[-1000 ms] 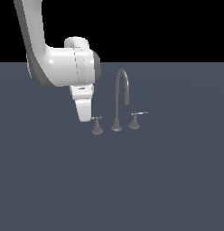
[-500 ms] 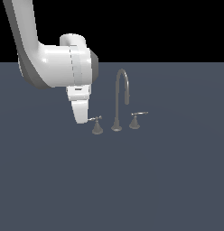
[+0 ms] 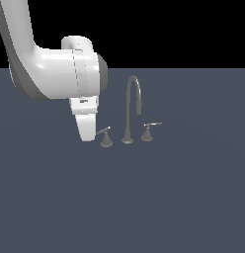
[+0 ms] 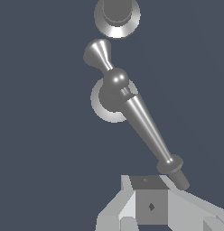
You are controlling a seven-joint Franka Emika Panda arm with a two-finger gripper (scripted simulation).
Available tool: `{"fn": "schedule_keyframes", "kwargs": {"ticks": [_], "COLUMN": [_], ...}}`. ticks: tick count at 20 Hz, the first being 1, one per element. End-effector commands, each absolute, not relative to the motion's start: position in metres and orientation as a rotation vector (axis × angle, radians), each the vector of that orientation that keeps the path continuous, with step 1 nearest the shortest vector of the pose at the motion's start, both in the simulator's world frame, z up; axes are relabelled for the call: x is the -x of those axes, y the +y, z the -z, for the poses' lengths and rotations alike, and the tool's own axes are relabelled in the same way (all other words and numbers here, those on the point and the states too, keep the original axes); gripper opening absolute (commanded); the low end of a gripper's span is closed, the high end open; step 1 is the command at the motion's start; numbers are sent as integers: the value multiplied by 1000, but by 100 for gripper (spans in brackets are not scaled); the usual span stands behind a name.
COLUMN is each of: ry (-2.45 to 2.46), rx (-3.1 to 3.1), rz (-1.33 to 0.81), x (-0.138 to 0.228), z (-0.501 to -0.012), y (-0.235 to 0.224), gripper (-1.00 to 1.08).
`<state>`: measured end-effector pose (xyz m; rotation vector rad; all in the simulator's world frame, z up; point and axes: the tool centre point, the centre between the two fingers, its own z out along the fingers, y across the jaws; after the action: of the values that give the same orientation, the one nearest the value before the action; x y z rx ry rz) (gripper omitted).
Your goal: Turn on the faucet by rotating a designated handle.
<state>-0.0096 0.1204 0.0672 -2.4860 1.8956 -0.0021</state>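
The wrist view shows the handle (image 4: 143,124) tip beside the gripper (image 4: 152,205) (jaw state cannot be determined); the exterior view shows the faucet (image 3: 130,111).

Not a real room at all, just a bare simulator scene: flat slate-blue worktop (image 3: 183,197) with zero texture, pure black void behind it, and a smooth grey faucet (image 3: 130,111) standing straight on the surface with no sink around it.
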Motion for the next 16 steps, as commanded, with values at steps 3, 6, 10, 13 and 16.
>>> {"fn": "schedule_keyframes", "kwargs": {"ticks": [3, 6, 10, 13, 16], "ry": [1940, 1907, 1923, 1934, 1869], "rx": [2470, 2482, 2477, 2473, 2507], "rz": [1, 3, 2, 1, -4], "x": [20, 19, 25, 29, 31], "z": [-65, -68, -66, -65, -69], "y": [95, 102, 78, 59, 87], "gripper": [-100, -100, -100, -100, -100]}}
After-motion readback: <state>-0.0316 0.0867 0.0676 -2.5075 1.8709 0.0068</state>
